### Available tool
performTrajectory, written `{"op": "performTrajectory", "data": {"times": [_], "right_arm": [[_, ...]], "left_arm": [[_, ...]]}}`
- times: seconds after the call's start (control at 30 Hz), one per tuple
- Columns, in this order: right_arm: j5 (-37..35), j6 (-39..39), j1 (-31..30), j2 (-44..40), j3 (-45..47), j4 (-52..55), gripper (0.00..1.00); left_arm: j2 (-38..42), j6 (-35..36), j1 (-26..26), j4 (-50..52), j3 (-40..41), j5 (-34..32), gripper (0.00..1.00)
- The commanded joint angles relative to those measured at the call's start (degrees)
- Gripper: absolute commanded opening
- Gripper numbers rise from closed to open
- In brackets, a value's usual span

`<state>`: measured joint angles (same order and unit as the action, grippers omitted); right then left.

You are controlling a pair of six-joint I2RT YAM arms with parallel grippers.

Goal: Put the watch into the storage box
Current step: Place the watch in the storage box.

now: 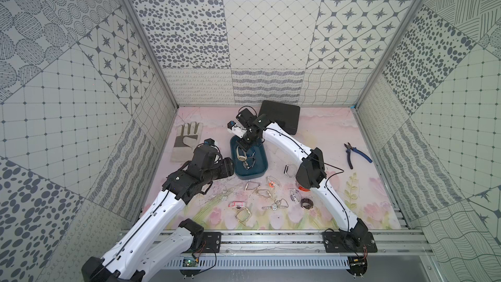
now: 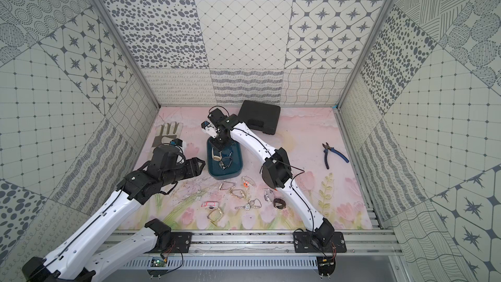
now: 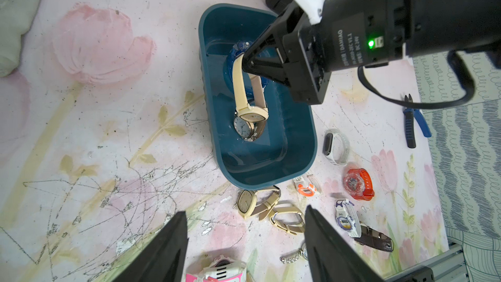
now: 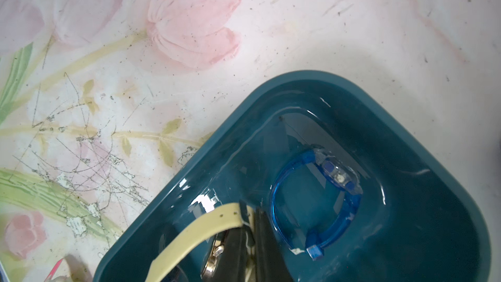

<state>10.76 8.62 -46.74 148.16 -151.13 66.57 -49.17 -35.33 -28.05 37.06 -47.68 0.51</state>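
Observation:
The storage box is a dark teal tub at mid-table in both top views. My right gripper reaches down into it, shut on the strap of a cream watch. The watch case hangs below the jaws, inside the box walls. Under it lie a silver watch with a white dial and a blue translucent watch. My left gripper hovers just left of the box, open and holding nothing.
Several loose watches lie on the flowered mat in front of the box; a pink-and-white one is below my left fingers. A black hard case stands behind the box. There is a glove at back left and pliers at the right.

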Motion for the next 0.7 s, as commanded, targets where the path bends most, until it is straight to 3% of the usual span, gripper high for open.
{"op": "performTrajectory", "data": {"times": [0.0, 0.67], "right_arm": [[-0.5, 2.6, -1.3, 1.6, 0.4, -3.5, 0.02], [-1.9, 3.6, -2.4, 2.7, 6.2, -6.8, 0.07]], "left_arm": [[0.2, 0.5, 0.1, 1.2, -0.2, -1.3, 0.71], [0.5, 0.9, 0.1, 0.1, 0.7, -0.8, 0.71]]}}
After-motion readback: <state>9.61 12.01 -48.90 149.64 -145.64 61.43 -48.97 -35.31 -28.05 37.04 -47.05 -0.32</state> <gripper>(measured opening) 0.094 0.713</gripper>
